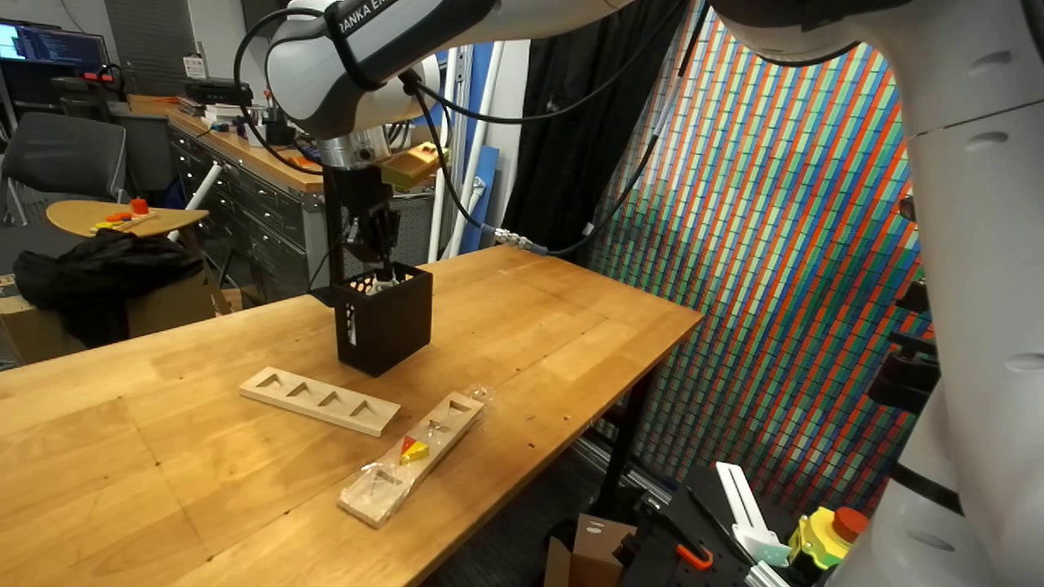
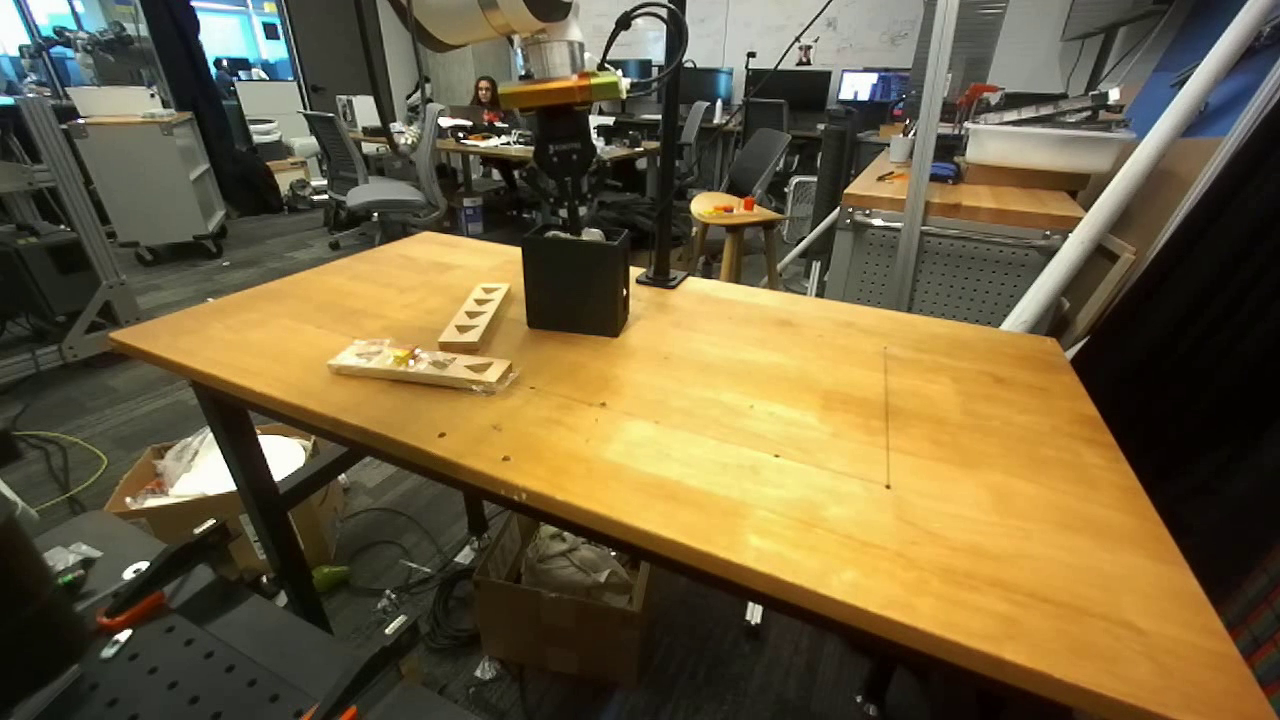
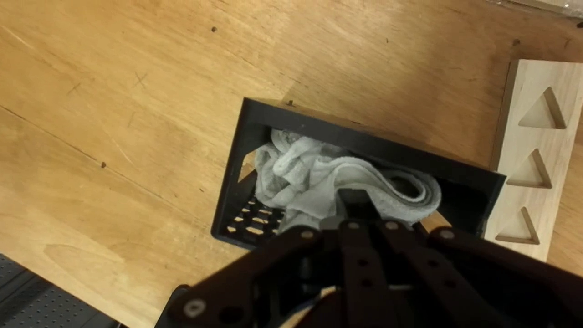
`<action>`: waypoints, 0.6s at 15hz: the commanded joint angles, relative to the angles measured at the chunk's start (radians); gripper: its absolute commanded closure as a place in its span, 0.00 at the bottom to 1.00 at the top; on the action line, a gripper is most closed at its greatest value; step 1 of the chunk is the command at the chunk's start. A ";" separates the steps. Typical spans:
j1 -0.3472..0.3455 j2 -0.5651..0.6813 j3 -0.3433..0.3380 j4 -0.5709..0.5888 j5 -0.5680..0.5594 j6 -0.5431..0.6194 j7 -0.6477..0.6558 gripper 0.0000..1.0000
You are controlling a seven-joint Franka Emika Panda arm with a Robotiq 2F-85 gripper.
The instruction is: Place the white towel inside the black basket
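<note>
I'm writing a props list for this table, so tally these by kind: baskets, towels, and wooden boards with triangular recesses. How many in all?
Black basket: 1
White towel, inside the basket: 1
Bare wooden board plus wrapped wooden board: 2
Total: 4

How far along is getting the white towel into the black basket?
Done, by the look of it: the white towel lies bunched inside the black basket. In hand: the shut gripper is at the basket's mouth over the towel; whether it pinches any cloth, I can't tell. Left: probably releasing any grip and lifting clear.
</note>
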 commanded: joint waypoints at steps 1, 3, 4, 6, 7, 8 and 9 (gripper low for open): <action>-0.010 -0.002 0.002 -0.012 0.012 0.019 -0.006 1.00; -0.017 0.008 0.006 -0.014 0.028 0.033 -0.005 1.00; -0.020 0.013 0.009 -0.015 0.042 0.043 -0.001 1.00; -0.022 0.018 0.012 -0.022 0.065 0.069 0.007 1.00; -0.021 0.019 0.011 -0.028 0.072 0.079 0.013 1.00; -0.021 0.019 0.009 -0.037 0.079 0.088 0.022 1.00; -0.020 0.015 0.008 -0.050 0.084 0.099 0.030 1.00</action>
